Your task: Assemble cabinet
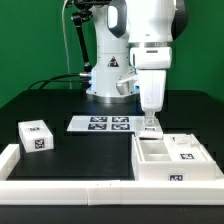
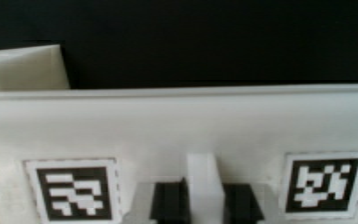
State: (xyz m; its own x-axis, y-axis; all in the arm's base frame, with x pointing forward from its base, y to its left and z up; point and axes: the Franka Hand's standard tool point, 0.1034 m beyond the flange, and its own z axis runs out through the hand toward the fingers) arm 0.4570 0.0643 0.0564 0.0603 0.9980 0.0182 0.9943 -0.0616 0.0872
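On the exterior view's left, a loose white block [image 1: 37,137] with a tag on top sits alone on the black desk [image 1: 50,108], just inside the low white border rail [image 1: 70,186] that runs along the front and up the left side. It is well apart from everything else, with bare desk all round it, so that side offers the most room for moving. Next comes the marker board [image 1: 103,124], flat in the middle of the desk near the arm's base. It lies just beside the working spot, so any slide of the part should steer clear of its edge.

The gripper [image 1: 150,126] hangs straight down at the rear left corner of the cabinet [image 1: 185,168], which lies on the exterior view's right, its front close against the rail. In the wrist view the dark fingers [image 2: 165,203] stand tight on either face of the thin raised handle of a white door panel, with no gap showing. I judge the gripper clamped on that handle, though the picture is blurred.

The step in hand looks like fitting the door panel into the body. It should go best with the grip kept square on the handle, between the two tags [image 2: 73,190], and with a slow, level move so the panel does not twist out. To the front the rail blocks travel; behind and to the left there is open desk.
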